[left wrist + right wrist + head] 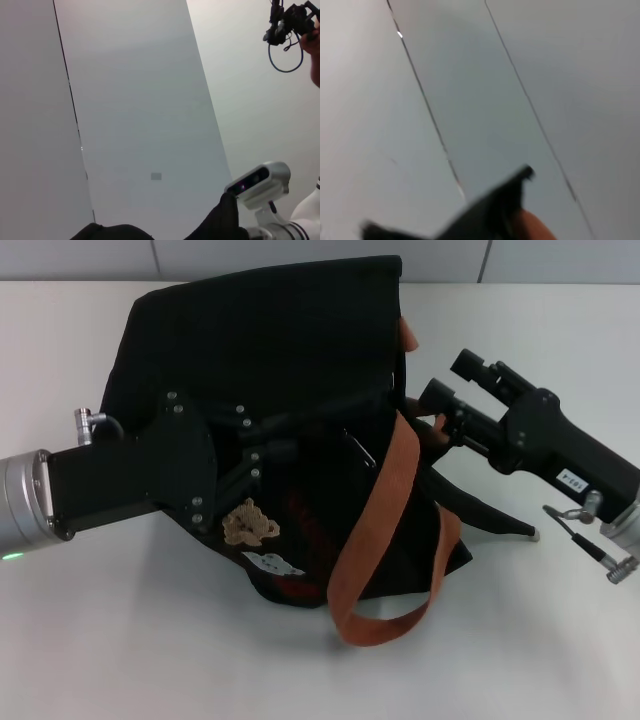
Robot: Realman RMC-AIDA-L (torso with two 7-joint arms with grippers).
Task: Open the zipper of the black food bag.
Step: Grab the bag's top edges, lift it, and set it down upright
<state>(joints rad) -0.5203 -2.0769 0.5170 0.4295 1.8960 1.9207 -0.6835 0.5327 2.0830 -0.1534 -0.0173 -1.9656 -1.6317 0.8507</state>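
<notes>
Black fabric fills the middle of the head view: the black food bag lies slumped on the white table, its bear patch facing the camera and an orange-brown strap looping down over the front. Starting on the left, the left gripper reaches in from the side with its linkage spread over the bag's upper front, and it looks pressed onto the fabric, most likely to pin the bag so it cannot slide while the zipper is pulled. Whether those fingers are clamped on cloth or merely resting, I cannot tell; black on black hides the tips.

Moving right, the right gripper comes in at the bag's far side, right by the second strap's root, its two dark fingers standing apart with a gap between them. That is about where the top seam should run, so this arm looks to be the puller. The zipper itself and its silver pull cannot be made out in any view; folds cover the seam.

The wrist views add little: the left wrist view looks up at wall panels, with a sliver of black fabric at the edge; the right wrist view shows panel seams, a dark finger and a flash of orange strap.
</notes>
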